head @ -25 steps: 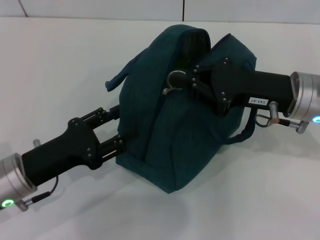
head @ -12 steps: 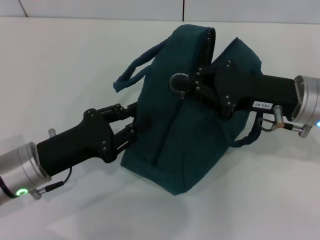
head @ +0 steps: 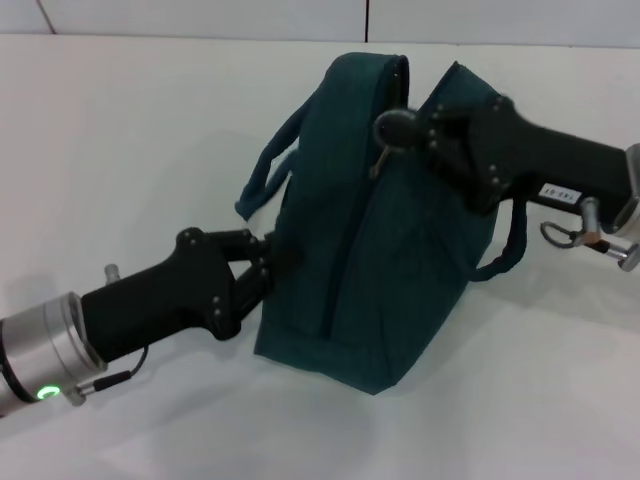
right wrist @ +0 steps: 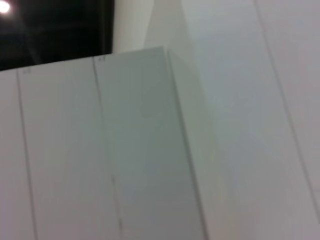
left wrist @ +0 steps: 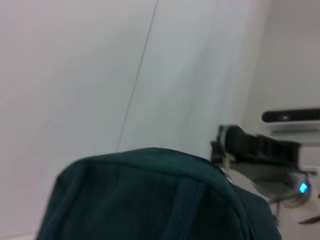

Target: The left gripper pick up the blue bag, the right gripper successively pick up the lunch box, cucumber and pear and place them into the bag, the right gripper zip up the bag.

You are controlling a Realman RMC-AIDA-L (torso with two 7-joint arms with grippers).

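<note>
The blue bag [head: 400,280] stands in the middle of the white table, its top still open above the zip pull. My left gripper [head: 268,262] is shut on the fabric of the bag's left side, low down. At the bag's top edge my right gripper [head: 395,128] is shut on the zip pull [head: 379,160], which hangs just below its tips. In the left wrist view the bag's top [left wrist: 150,195] fills the lower part, and the right gripper [left wrist: 250,147] shows beyond it. The lunch box, cucumber and pear are out of view.
The bag's left handle strap [head: 268,170] loops out toward the left, and another strap [head: 505,255] hangs under my right arm. Bare white table [head: 120,130] surrounds the bag. The right wrist view shows pale wall panels [right wrist: 150,150] and a dark area with a light at the top left.
The right gripper has travelled up and to the right along the bag's top with the zip pull. The bag has shifted right and stands more upright. The left gripper followed, closer to the bag.
</note>
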